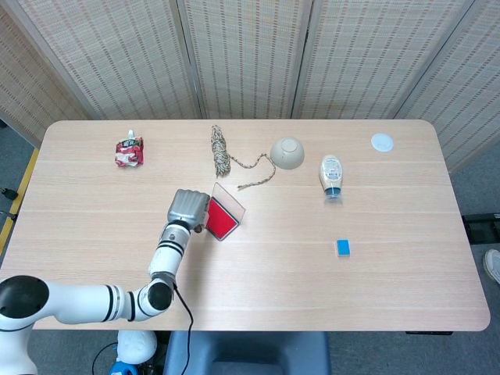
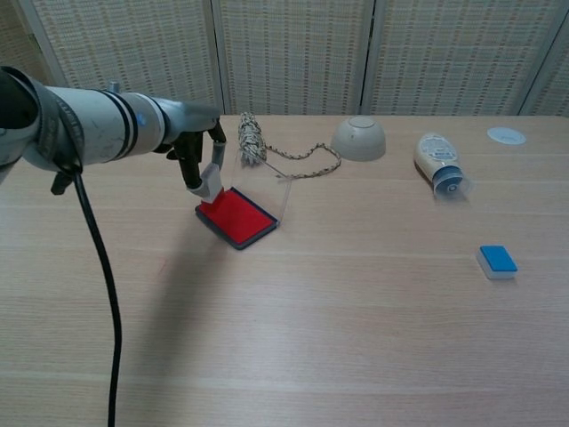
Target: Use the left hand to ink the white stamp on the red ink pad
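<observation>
One stamp (image 2: 211, 181) on open red ink pad (image 2: 238, 217)

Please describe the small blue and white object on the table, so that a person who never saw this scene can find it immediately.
Start at the overturned beige bowl near the back middle of the table, then move to the tipped bottle beside it. In front of the bottle, towards the robot, the small block lies alone on bare wood. It is the only flat rectangular piece with a blue top on a white base.

White stamp (image 2: 211, 181) tilted, tip at open red ink pad (image 2: 236, 217) edge
</observation>
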### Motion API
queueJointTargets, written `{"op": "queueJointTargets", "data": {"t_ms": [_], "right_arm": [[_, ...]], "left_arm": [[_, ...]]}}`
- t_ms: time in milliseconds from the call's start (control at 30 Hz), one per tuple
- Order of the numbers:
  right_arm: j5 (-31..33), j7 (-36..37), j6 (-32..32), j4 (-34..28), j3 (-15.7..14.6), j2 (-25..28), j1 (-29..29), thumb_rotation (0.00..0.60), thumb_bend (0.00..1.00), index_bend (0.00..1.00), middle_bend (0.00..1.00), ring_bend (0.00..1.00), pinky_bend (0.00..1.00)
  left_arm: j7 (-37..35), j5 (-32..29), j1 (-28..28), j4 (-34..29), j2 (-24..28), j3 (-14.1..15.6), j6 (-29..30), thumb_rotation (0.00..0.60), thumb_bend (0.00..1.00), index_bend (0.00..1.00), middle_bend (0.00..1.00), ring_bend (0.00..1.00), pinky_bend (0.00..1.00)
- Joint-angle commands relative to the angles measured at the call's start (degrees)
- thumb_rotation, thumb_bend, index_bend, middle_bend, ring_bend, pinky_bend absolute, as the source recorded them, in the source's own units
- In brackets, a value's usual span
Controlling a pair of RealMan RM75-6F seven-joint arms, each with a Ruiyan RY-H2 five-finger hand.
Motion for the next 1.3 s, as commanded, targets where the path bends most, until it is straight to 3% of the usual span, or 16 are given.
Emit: {"op": "queueJointTargets", "data": {"t_ms": [33,467,733,1300], "right_arm": [[-0.36,-0.53,0.16,-0.33,-0.08,-0.14,0.08,0.600,0.26,0.00,0.00,0.00,0.00],[-1.87,-3.26,0.78,-1.14,-0.61,-0.69,0.24,0.600,0.26,0.00,0.00,0.00,0.00],[-2.20,-4.49,0.98,-1.63,-0.74,-0.86,0.34,0.600,0.26,0.00,0.00,0.00,0.00],[-2.49,-3.84,2.13,-1.17,-0.79,-1.00,-0.06,0.600,0.26,0.00,0.00,0.00,0.00]], "left_arm": [[-1.70,2.84,2.74,-4.50,2.43,1.24,3.63,0.600,0.40,0.72,1.00,0.85,0.89],[-7.01,11.64,10.11,-9.26,4.81,5.34,7.94,0.600,0.40,0.72,1.00,0.85,0.89],[-8.15,14.02,12.84,-5.47,3.00,7.32,6.14,0.600,0.40,0.71,1.00,0.86,0.89],[-7.03,15.52,14.29,1.21,-1.43,6.81,2.89,0.600,0.40,0.70,1.00,0.86,0.89]]}}
